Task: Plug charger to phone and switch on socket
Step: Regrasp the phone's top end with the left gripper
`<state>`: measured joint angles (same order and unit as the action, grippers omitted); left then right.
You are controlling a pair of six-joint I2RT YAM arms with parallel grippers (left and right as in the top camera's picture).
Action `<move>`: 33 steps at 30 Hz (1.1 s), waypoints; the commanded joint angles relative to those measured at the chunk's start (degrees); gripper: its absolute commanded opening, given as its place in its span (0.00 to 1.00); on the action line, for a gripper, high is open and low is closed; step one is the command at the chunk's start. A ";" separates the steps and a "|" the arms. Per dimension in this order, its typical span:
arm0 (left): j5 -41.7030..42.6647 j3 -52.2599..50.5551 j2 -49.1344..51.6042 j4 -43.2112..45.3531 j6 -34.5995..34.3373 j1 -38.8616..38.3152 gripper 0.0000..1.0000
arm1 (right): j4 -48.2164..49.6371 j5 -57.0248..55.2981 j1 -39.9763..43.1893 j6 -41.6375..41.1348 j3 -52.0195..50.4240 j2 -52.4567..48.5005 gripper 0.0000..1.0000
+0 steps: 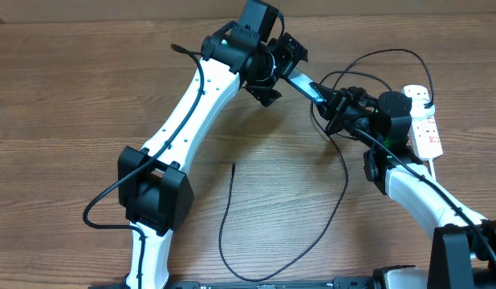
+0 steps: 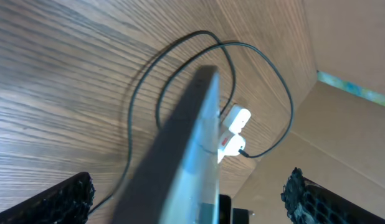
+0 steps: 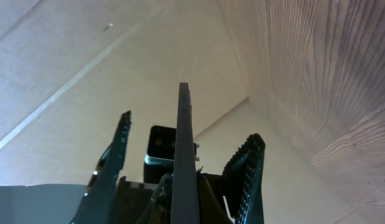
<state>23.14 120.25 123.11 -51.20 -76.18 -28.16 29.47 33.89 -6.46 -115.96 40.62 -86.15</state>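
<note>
There is one phone (image 1: 302,83). It is up between the two claws, not lying flat on the bench (image 1: 71,96). From above, its long side runs from the upper left down to the lower right. It is turned on its edge, so only a thin strip with a bit of blue shows.

The right claw (image 1: 327,108) is closed tight on the lower right end of the phone. In the right wrist view the phone stands like a thin wall between the two fingers (image 3: 248,168).

The left claw (image 1: 282,72) is open wide at the other end of the phone. Its fingers (image 2: 55,199) sit far out on each side and do not touch the phone.

There is one charger (image 1: 229,197), a long thin black cable. Its small tip lies loose on the bench, near the middle, and points up the picture. The cable bends in a big loop along the bench and goes up to the right.

There is one socket (image 1: 425,128). It is white with small red marks. It lies by the right edge of the bench, behind the right arm, with its long side running top to bottom.
</note>
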 commanded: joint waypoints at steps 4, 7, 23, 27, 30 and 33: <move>-1.95 -0.50 -0.52 0.68 -0.94 -0.79 1.00 | 1.33 -0.37 0.11 -7.89 1.25 0.24 0.04; -2.32 -1.29 -0.52 0.70 -0.96 -0.79 0.92 | 1.36 -0.35 0.11 -7.89 1.25 0.24 0.04; 0.50 -5.44 -0.52 7.91 -2.25 -0.68 0.73 | 1.31 0.70 0.11 -7.89 1.25 0.24 0.04; 1.44 -5.44 -0.52 9.55 -2.25 -0.57 0.72 | 1.29 0.72 0.11 -7.89 1.25 0.24 0.04; 1.55 -5.44 -0.52 9.94 -2.27 -0.57 0.64 | 1.29 0.70 0.11 -7.89 1.25 0.24 0.04; 1.70 -5.44 -0.52 9.86 -2.23 -0.33 0.58 | 1.29 0.70 0.11 -7.89 1.25 0.24 0.04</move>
<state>23.66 115.15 123.11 -41.54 -78.11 -28.51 29.45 33.43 -6.37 -115.94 40.62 -86.26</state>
